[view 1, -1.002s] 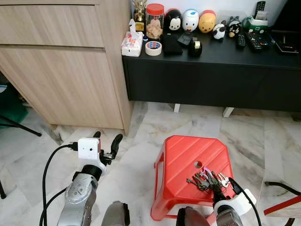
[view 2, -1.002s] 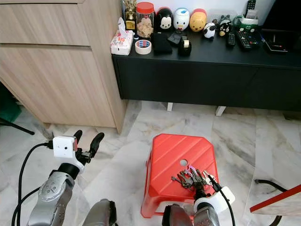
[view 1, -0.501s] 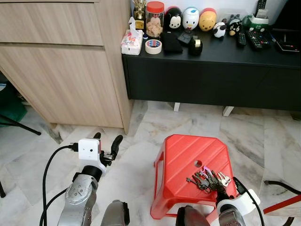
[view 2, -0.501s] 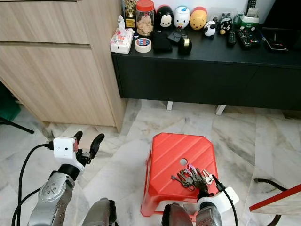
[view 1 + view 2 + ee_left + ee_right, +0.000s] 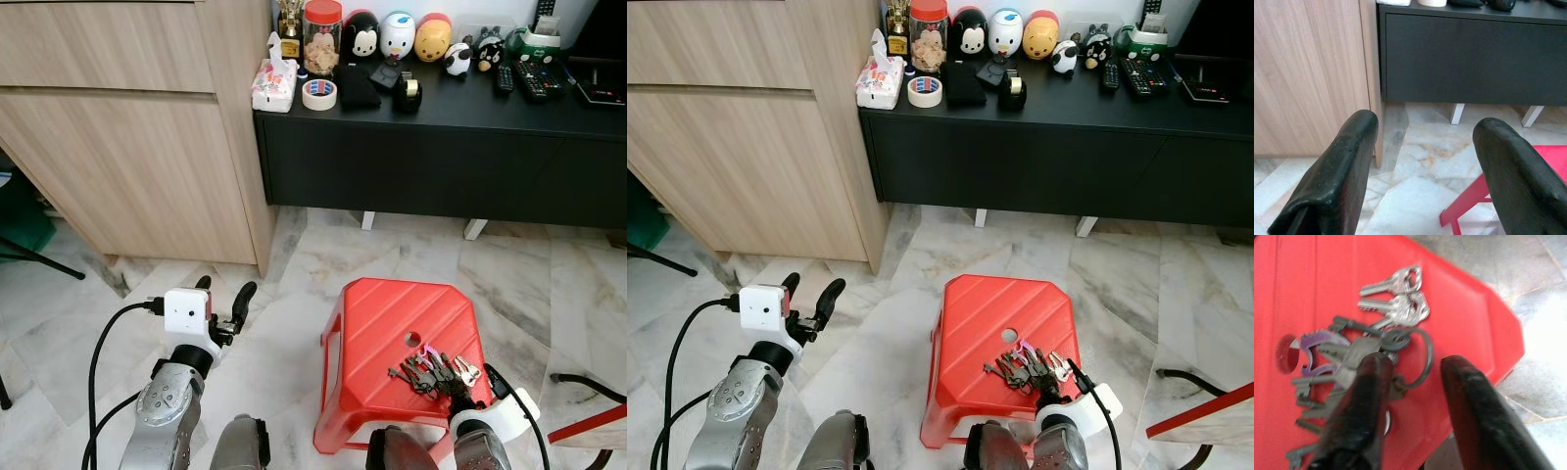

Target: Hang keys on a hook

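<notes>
Head views, progress: I judge the task barely begun; the keys (image 5: 432,371) lie on the red stool (image 5: 387,328), no hook in sight.
Head views, arms: my right gripper (image 5: 468,387) sits at the bunch; left gripper (image 5: 223,300) hovers over the floor, idle.
Head views, containers: a red-lidded jar (image 5: 322,37) on the black counter (image 5: 549,108) holds pale snacks, I think.
Left wrist view: fingers (image 5: 1337,181) wide apart, empty.
Right wrist view: fingers (image 5: 1364,401) apart, straddling the key ring (image 5: 1418,357), not clamped.

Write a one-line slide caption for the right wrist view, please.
Right end effector open over a bunch of keys lying on a red stool.
</notes>
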Available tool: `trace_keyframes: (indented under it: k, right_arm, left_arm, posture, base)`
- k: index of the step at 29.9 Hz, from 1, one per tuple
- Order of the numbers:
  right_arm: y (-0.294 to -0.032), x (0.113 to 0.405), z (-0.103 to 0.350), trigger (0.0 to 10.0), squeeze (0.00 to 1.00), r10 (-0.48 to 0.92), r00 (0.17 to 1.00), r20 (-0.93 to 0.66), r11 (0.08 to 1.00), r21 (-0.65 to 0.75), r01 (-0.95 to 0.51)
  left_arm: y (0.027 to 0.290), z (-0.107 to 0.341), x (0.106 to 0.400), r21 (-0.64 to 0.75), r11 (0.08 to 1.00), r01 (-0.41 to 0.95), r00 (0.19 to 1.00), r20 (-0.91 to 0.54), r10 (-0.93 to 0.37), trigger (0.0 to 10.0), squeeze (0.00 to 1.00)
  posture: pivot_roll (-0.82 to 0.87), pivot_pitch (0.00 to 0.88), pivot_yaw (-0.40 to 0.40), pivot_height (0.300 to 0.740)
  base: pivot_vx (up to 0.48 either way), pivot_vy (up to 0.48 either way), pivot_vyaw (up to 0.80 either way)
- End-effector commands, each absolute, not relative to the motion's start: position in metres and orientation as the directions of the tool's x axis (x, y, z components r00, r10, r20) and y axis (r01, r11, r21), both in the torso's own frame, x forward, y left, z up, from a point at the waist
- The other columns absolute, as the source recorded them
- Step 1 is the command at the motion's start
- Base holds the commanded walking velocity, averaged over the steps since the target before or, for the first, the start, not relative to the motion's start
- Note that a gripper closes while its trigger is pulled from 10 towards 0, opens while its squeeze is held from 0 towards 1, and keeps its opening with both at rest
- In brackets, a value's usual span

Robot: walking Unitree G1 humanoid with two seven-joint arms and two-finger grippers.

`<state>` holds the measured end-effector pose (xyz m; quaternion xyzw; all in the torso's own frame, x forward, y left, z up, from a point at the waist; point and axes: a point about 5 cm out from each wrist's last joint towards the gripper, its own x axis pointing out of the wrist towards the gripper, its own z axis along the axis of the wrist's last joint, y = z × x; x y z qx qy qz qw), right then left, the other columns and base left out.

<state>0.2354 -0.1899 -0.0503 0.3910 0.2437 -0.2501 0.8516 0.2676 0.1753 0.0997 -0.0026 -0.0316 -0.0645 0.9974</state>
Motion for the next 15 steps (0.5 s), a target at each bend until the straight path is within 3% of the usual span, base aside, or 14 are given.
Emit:
trace_keyframes:
  k: [1,15]
  right_arm:
    - [-0.1865,0.2321,-0.0532,0.0,0.00,-0.223,0.750,-0.623,0.574,0.538,0.617]
    - [-0.1913,0.2301,-0.0539,0.0,0.00,-0.231,0.745,-0.626,0.569,0.534,0.625]
  left_arm:
    - [0.1760,0.0996,0.2646,0.027,0.991,0.128,0.990,0.053,-0.129,10.0,0.00]
    - [0.1734,0.0981,0.2644,0.047,0.990,0.131,0.990,0.048,-0.134,10.0,0.00]
  posture:
    - [0.11,0.166,-0.058,0.647]
    - [0.10,0.157,-0.060,0.647]
  base:
    - [0.000,0.000,0.00]
    - [0.000,0.000,0.00]
